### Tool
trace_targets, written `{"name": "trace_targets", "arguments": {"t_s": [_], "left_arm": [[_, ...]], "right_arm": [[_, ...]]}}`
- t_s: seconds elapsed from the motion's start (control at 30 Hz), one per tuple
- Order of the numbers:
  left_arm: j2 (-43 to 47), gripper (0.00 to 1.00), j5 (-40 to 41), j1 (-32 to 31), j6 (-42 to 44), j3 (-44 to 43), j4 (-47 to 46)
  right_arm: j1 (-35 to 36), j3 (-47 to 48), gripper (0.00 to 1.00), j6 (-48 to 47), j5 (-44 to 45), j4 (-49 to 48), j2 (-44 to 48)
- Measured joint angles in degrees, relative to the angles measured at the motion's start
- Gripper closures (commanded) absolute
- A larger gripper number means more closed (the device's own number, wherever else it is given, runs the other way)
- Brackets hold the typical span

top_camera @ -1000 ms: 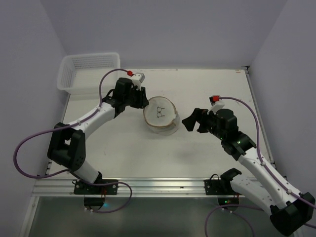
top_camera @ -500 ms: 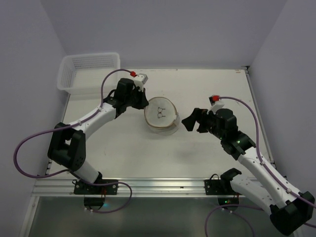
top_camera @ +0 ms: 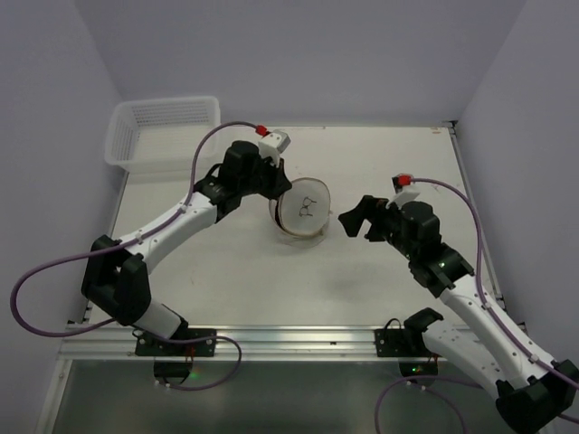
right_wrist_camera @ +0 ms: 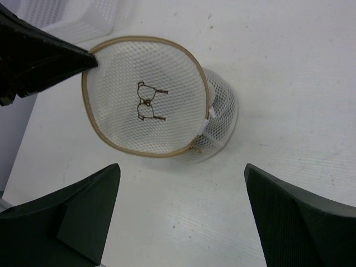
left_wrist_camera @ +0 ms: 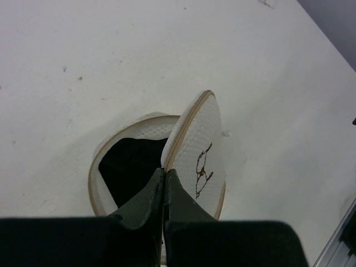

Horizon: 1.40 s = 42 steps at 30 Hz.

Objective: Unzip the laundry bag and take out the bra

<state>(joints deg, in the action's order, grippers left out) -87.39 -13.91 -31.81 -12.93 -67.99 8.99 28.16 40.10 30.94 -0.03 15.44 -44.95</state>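
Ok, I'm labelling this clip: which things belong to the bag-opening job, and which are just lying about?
Job: laundry bag, lid lifted; black item inside; left end effector pinching the lid rim; right end effector, open.
Lying about: white mesh basket.

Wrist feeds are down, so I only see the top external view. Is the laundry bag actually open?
Observer: Yes. In the left wrist view the laundry bag has its top face tipped up on edge, with the left gripper shut on the beige rim.
Operator: Anything inside?
Observer: Black fabric lies in the open base, probably the bra.
Operator: And the other arm?
Observer: The right wrist view shows the right gripper open wide, short of the bag and touching nothing.
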Motion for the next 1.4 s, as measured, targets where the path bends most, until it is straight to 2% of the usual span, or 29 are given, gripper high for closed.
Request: {"name": "trace_targets", "arguments": {"t_s": [0.1, 0.2, 0.4, 0.47, 0.5, 0.57, 0.6, 0.7, 0.8, 0.93, 1.13, 1.27, 1.4], "left_arm": [[0.63, 0.99, -0.04, -2.12, -0.28, -0.50, -0.13], [0.68, 0.93, 0.20, -5.49, -1.57, -0.98, -0.61], [-2.25, 0.81, -0.90, -18.75, -5.88, -3.04, -3.89], [-5.09, 0.73, -1.53, -23.10, -6.67, -4.61, -4.90], [-6.49, 0.65, -1.90, -25.07, -7.06, -5.25, -5.18], [-8.44, 0.57, -2.56, -27.93, -7.48, -5.75, -5.14], [-8.83, 0.47, -2.64, -28.55, -7.54, -5.75, -4.85], [-8.66, 0.32, -1.68, -29.07, -7.15, -5.73, -4.20], [-7.06, 0.26, 1.92, -28.46, -6.97, -5.68, -3.19], [-3.26, 0.26, 8.31, -26.47, -7.85, -5.57, -0.17], [0.98, 0.26, 13.81, -17.66, -10.88, -2.21, 2.69], [1.05, 0.27, 15.80, -14.47, -12.46, -0.26, 4.87], [1.05, 0.27, 16.85, -14.29, -13.09, 0.35, 6.67]], "right_arm": [[-0.02, -0.02, 0.05, 0.63, 2.47, 0.02, 2.08], [-0.02, -0.37, 0.04, 1.44, 5.81, 0.02, 5.49], [-0.07, -3.19, 0.02, 3.74, 15.13, -0.09, 15.21], [-0.07, -4.28, 0.02, 4.55, 18.69, 0.09, 19.12], [-0.07, -4.63, 0.02, 4.85, 20.22, 0.00, 20.94], [-0.07, -5.16, 0.02, 5.27, 22.75, 0.00, 23.98], [-0.07, -5.31, 0.02, 5.40, 23.61, -0.04, 24.85], [-0.11, -5.88, 0.03, 5.75, 25.07, -0.11, 26.38], [-0.11, -6.67, 0.04, 6.62, 24.50, -0.02, 25.24], [-0.11, -6.47, 0.05, 8.11, 21.35, -0.39, 17.84], [-0.81, -3.39, 0.08, 8.70, 11.98, -2.01, -3.43], [-1.66, -1.90, 0.20, 8.07, 5.57, -6.99, -16.11], [-2.71, 0.76, 0.26, 5.64, -0.83, -13.35, -27.93]]}}
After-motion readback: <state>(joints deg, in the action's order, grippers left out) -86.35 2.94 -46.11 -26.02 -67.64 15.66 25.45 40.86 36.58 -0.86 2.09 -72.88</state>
